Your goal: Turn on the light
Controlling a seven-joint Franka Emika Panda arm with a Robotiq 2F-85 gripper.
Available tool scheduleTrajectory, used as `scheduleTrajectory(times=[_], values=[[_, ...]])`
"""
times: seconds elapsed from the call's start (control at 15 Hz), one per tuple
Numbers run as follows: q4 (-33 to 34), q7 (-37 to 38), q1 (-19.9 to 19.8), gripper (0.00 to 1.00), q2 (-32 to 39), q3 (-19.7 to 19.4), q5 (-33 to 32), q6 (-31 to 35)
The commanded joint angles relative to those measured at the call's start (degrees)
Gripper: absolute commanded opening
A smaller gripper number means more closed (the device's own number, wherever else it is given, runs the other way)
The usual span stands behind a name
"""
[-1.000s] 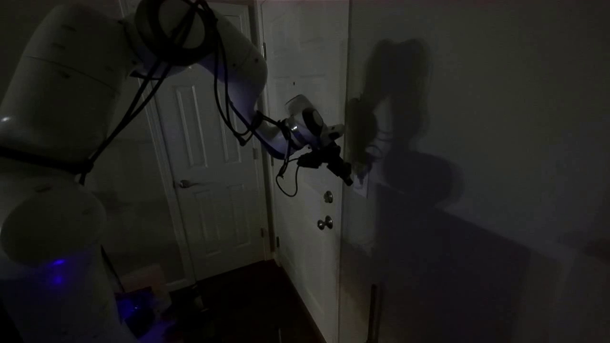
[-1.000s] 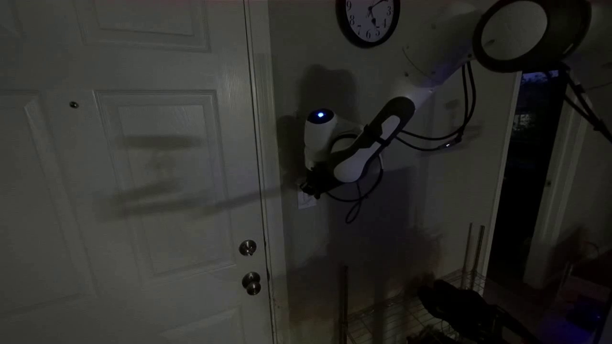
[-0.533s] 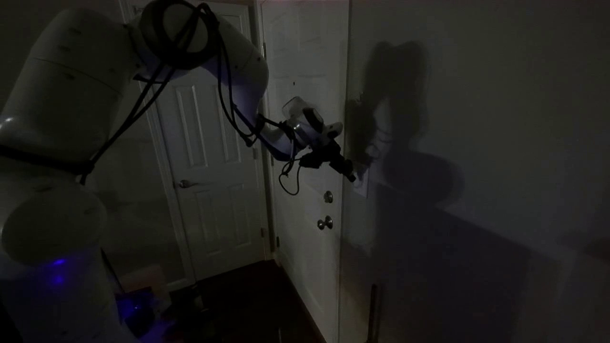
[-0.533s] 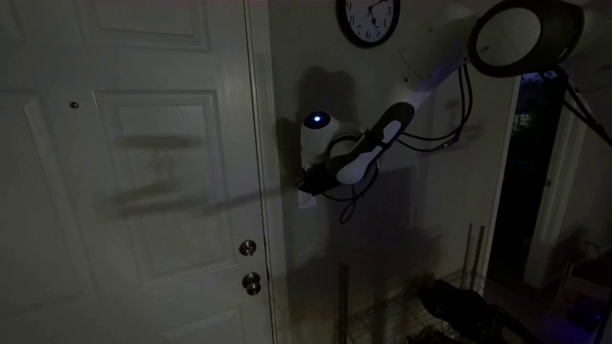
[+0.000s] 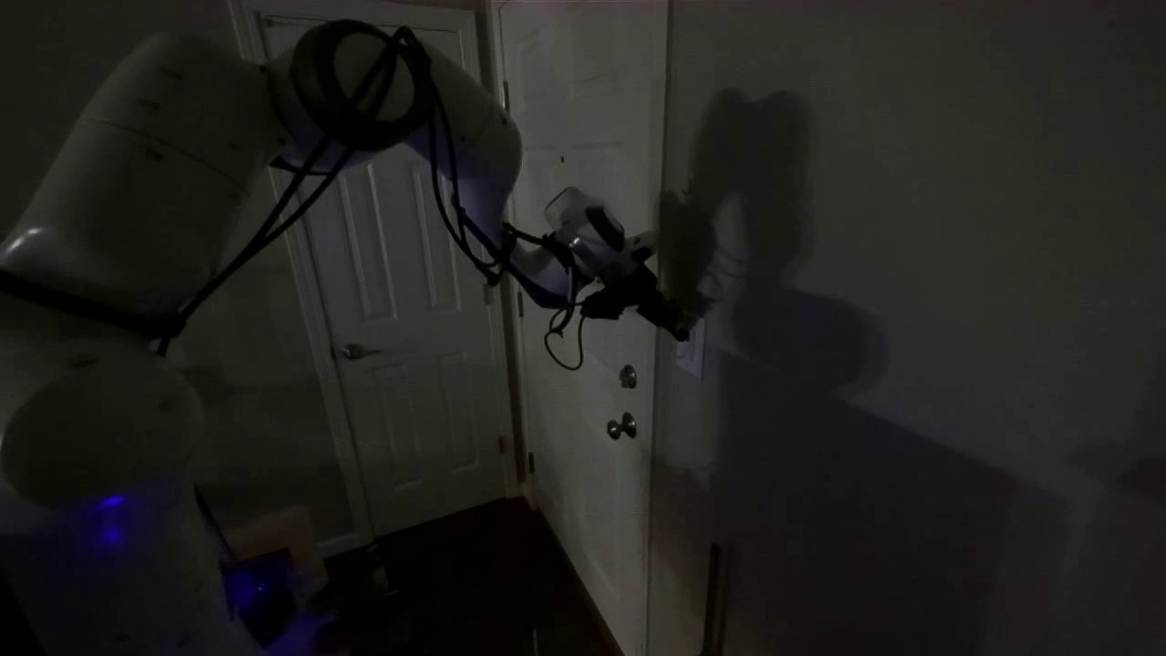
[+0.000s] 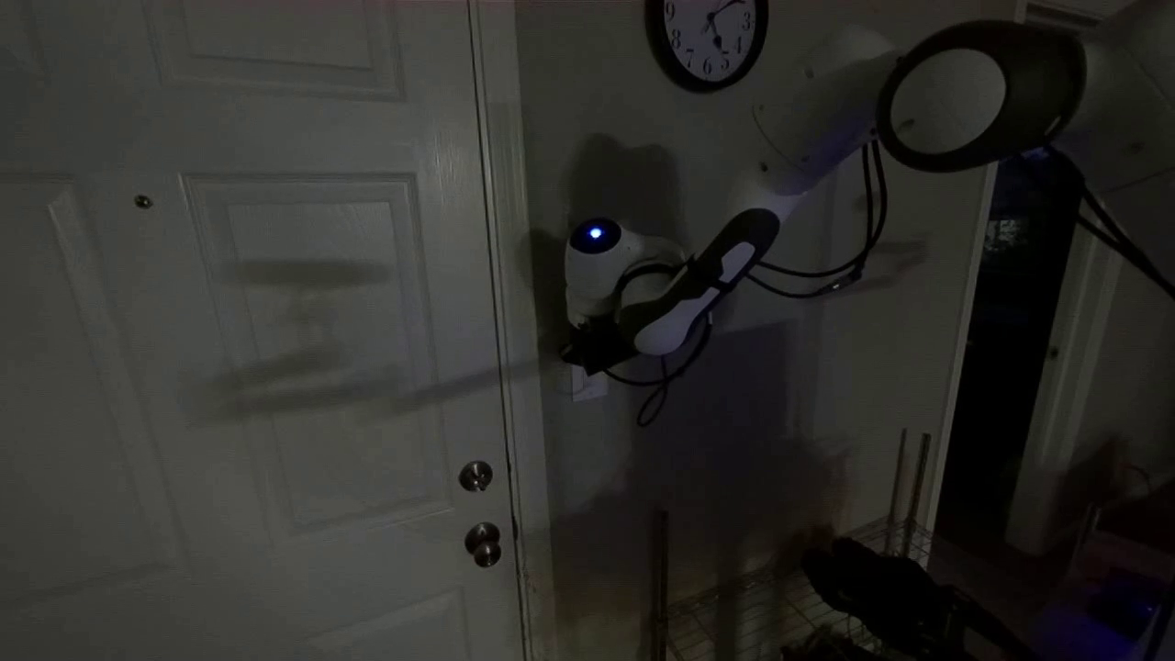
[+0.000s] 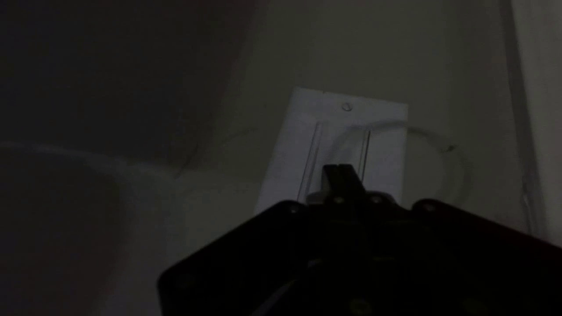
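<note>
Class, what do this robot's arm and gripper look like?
In this dim light, the arm looks whitish, with thick, rounded sections and a broad dark ring. Black cables run along it. The gripper looks black, with two narrow fingers. On a dark cap near it, a blue light glows.

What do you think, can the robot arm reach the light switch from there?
Probably yes: in the wrist view, its shut tool is right in front of the light switch, with nothing showing between. I can't tell if they touch.
</note>
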Motion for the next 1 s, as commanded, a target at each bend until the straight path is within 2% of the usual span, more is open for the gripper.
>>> scheduleTrajectory(times=[0.0,0.2,0.4,0.6,0.93], values=[[2.9,2.5,-1.0,0.02,1.7,0.1,-2.8,-1.8],[3.0,2.4,-1.3,0.01,1.6,0.9,-2.1,-3.5],[0.8,0.3,-3.0,0.02,0.2,3.9,0.9,-4.5],[-2.5,-0.4,-4.8,0.01,-1.5,7.0,3.8,-4.6],[-6.8,0.5,-5.2,0.01,-2.7,8.6,8.1,-2.4]])
